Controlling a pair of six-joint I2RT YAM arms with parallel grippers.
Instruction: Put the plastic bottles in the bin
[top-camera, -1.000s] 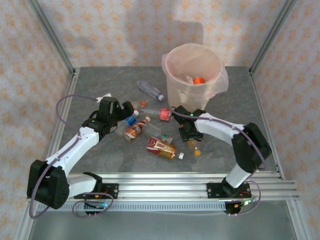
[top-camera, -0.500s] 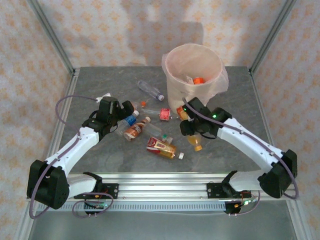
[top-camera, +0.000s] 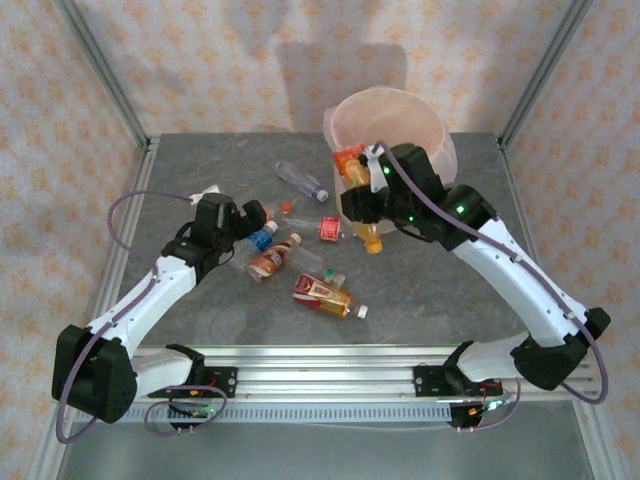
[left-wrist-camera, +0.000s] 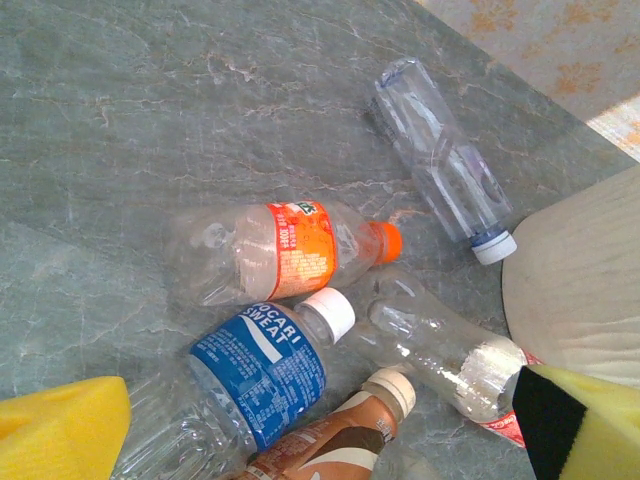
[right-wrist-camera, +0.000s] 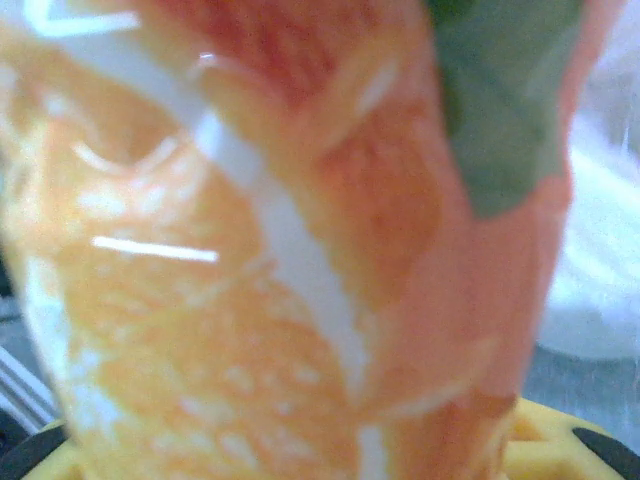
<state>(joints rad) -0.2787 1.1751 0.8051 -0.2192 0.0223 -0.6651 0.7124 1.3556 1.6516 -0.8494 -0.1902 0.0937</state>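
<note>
The grey marbled table (top-camera: 440, 290) is carrying the round beige bin (top-camera: 440, 125), its pinkish bag folding over the rim. The right arm is arching high and forward, the right gripper (top-camera: 362, 205) clamping the glossy orange-print bottle (top-camera: 349, 162), tilted, by the bin's near-left rim (its label is blurring up close). The left arm is lying low, the left gripper (top-camera: 256, 218) gaping wide and empty over the crinkled Pocari Sweat bottle (left-wrist-camera: 262, 370), beside an orange-capped bottle (left-wrist-camera: 290, 250).
</note>
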